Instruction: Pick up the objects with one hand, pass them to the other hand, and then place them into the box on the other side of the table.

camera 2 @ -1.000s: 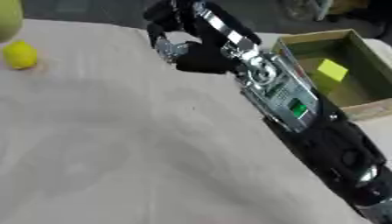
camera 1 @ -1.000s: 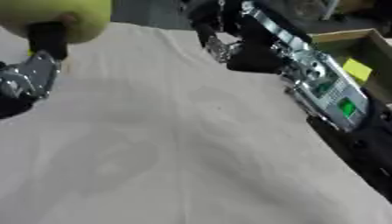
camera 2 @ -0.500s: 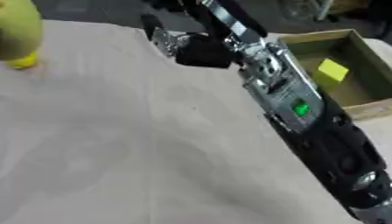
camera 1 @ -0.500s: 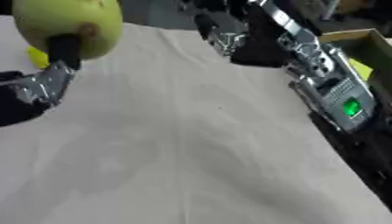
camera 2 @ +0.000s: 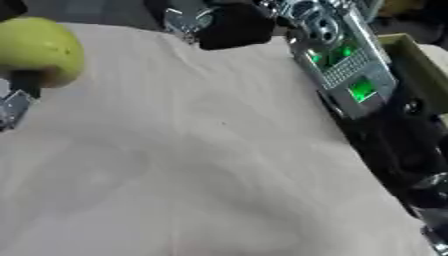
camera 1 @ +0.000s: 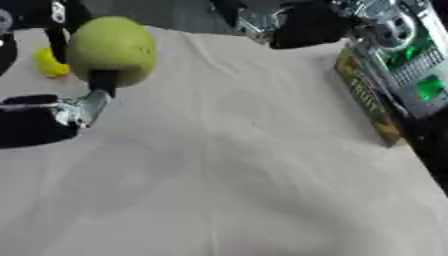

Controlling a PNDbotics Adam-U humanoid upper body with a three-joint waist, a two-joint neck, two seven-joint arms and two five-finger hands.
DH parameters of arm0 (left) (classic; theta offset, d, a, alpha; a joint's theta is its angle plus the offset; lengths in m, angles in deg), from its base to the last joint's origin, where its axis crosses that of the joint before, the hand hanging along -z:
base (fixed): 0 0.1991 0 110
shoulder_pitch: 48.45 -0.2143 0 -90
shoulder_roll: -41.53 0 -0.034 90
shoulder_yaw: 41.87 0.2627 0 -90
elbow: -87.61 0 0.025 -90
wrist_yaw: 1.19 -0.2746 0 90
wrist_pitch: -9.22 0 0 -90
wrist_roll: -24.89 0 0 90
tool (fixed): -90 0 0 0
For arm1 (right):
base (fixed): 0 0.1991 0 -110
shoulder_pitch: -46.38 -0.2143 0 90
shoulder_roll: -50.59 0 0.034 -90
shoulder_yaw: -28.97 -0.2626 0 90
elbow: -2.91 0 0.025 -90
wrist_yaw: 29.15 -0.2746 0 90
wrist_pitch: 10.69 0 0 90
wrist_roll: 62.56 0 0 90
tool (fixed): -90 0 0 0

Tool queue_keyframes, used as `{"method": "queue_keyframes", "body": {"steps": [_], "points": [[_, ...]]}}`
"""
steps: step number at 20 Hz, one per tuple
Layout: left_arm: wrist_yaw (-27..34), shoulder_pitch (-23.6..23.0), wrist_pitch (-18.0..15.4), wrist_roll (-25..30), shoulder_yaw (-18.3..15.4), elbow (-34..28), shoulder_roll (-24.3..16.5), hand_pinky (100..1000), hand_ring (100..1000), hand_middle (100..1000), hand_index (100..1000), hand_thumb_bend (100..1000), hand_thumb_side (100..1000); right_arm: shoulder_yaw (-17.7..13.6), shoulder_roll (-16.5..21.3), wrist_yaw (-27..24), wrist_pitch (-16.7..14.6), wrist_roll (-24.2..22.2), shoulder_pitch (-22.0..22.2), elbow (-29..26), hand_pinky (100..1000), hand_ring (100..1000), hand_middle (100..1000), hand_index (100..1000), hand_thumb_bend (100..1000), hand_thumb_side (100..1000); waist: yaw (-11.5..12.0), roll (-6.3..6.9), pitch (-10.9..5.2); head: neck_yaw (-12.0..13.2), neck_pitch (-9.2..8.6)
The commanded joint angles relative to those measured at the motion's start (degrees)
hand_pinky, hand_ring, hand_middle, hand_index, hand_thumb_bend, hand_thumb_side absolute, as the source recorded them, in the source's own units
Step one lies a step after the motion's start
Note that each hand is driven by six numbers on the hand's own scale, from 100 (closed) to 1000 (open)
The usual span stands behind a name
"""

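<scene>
A round yellow-green fruit [camera 1: 112,50] hangs above the table at the upper left. My left hand [camera 1: 35,120] is shut on it, with a dark finger [camera 1: 101,81] pressed against its underside. My right hand [camera 2: 232,25] is at the top middle, a short way to the right of the fruit and apart from it; the picture's top edge cuts it off. Its forearm [camera 2: 346,65], with green lights, runs down the right side. The box [camera 1: 366,97] shows as a wall at the right edge, partly hidden behind that forearm.
A small yellow thing [camera 1: 50,63] lies on the table at the far left, behind the fruit. A pale cloth [camera 1: 245,175] with soft creases covers the table.
The camera has stayed still. The fruit in my left hand has come in from the upper left corner toward the right hand.
</scene>
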Motion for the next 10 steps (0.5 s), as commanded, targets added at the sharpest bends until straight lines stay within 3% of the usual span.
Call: {"method": "queue_keyframes", "body": {"steps": [1,10], "points": [[-3.89,1.21,-1.32,1.18,-0.4,0.73,-0.09,364,506,514,569,100,161,0.63,2.19,2.08,1.06,-2.77,-2.32,-1.16,897,780,727,777,312,433,-0.19,-0.44,-1.96,0.25,0.26],[-12.85,0.95,-4.16,0.76,-0.45,3.03,1.5,395,520,525,575,100,115,3.48,2.86,3.74,7.61,-8.16,-7.36,-1.16,868,742,705,775,333,392,-0.63,-1.05,-2.64,0.63,0.82]]}}
